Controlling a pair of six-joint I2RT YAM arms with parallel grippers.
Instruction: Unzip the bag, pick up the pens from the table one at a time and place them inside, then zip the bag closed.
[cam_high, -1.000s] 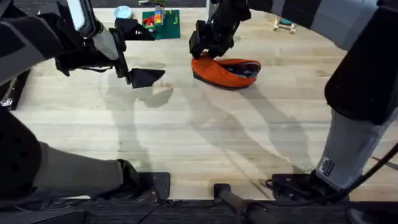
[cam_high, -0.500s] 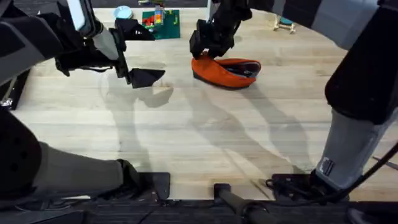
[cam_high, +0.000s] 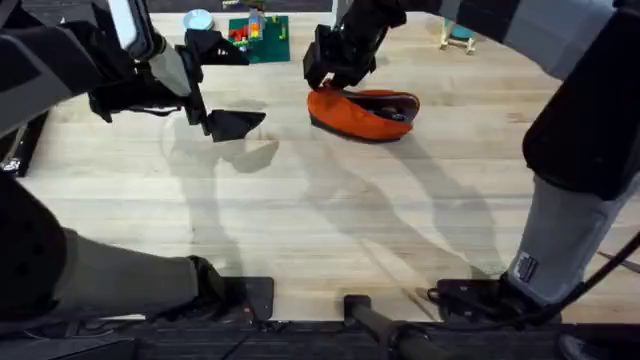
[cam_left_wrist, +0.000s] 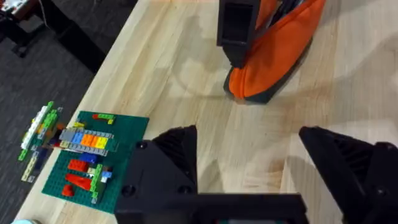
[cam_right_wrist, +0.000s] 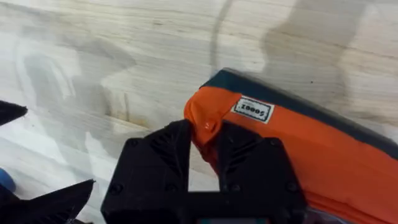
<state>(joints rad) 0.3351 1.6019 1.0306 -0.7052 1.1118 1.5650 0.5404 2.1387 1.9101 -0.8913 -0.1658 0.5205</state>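
The small oblong orange fabric pouch with a dark grey underside (cam_high: 365, 112) lay on the far middle of the light wooden plank desk (cam_high: 330, 210), its long axis running roughly left to right in the overhead view, the left end raised a little. Its top looked partly open toward the right end, with dark contents inside, though that was hard to make out. A small white label (cam_right_wrist: 253, 111) sat on the orange fabric near the gripped end.

The right tool (cam_right_wrist: 206, 140) was at the pouch's left end, its black fingers pressed close together and pinching a small fold of orange fabric there. In the left wrist view the same tool (cam_left_wrist: 237, 34) stood over that end of the pouch.

The left tool (cam_left_wrist: 249, 155) hung above the desk well to the left of the pouch, fingers spread wide with nothing between them. Beyond it, near the desk's far edge, lay a green baseplate with coloured bricks (cam_left_wrist: 87, 158).
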